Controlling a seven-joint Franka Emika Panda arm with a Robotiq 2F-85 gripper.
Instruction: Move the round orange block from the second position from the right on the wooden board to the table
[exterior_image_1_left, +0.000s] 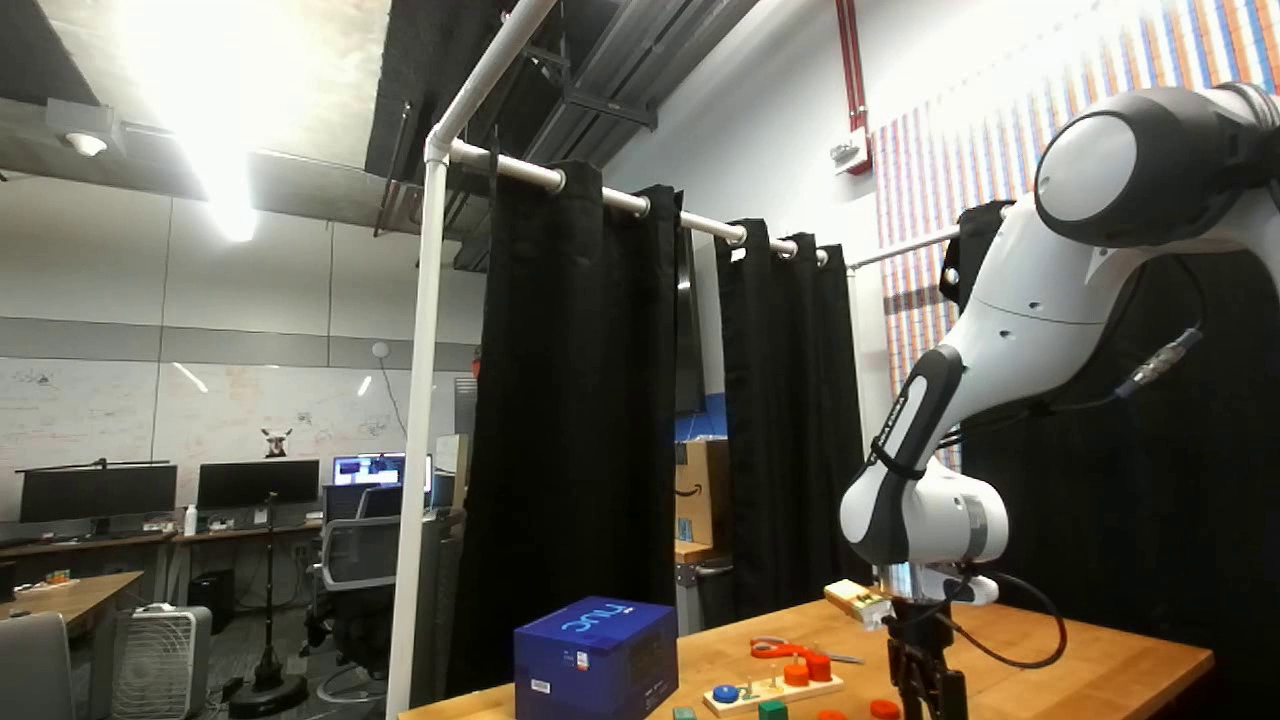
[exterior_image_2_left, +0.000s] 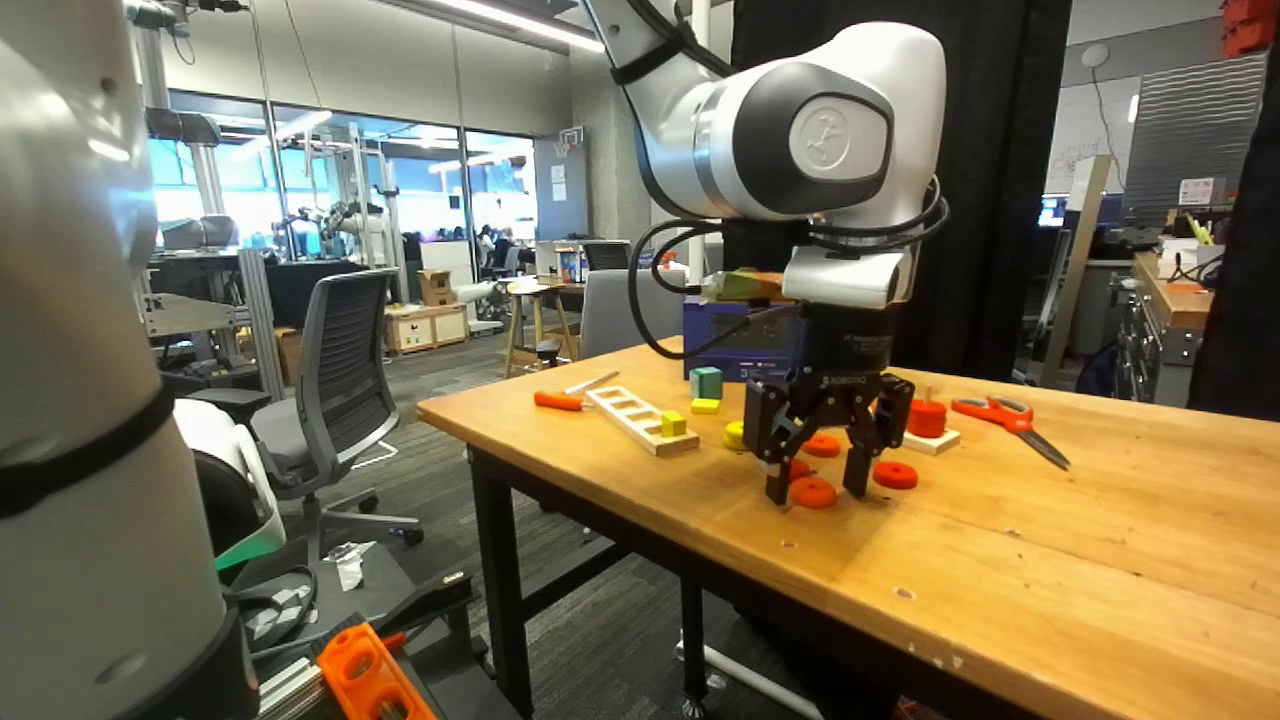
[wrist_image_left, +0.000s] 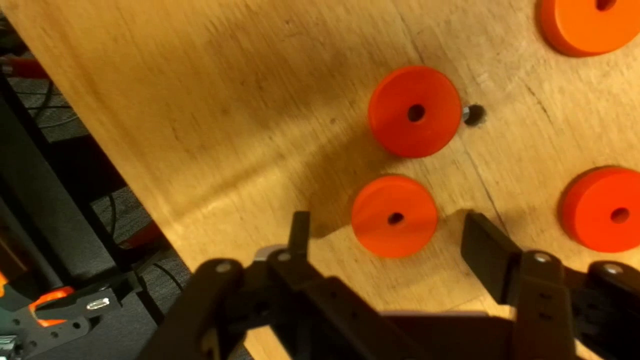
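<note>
My gripper is open in the wrist view (wrist_image_left: 387, 222) and in the second exterior view (exterior_image_1_left: 930, 690) (exterior_image_2_left: 818, 482). Its fingers stand on either side of a round orange block (wrist_image_left: 395, 235) (exterior_image_2_left: 813, 493), apart from it. That block lies flat on the table (wrist_image_left: 240, 100) (exterior_image_2_left: 1150, 540) (exterior_image_1_left: 1060, 670). Other round orange-red blocks (wrist_image_left: 415, 135) (wrist_image_left: 600, 210) (wrist_image_left: 585, 30) lie nearby. The wooden board (exterior_image_1_left: 735, 707) has pegs, a blue disc (exterior_image_1_left: 725, 693), an orange stack (exterior_image_1_left: 796, 674) and a red stack at its right end (exterior_image_1_left: 819, 667). My gripper partly hides the board in an exterior view (exterior_image_2_left: 940, 444).
A blue box (exterior_image_1_left: 595, 660) (exterior_image_2_left: 740, 340) stands at the table's edge. Orange scissors (exterior_image_2_left: 1000, 412) (exterior_image_1_left: 780, 648) lie beyond the board. A slotted wooden tray (exterior_image_2_left: 640, 422), an orange-handled tool (exterior_image_2_left: 560, 401), yellow blocks (exterior_image_2_left: 705, 407) and a green block (exterior_image_2_left: 706, 383) are on the table.
</note>
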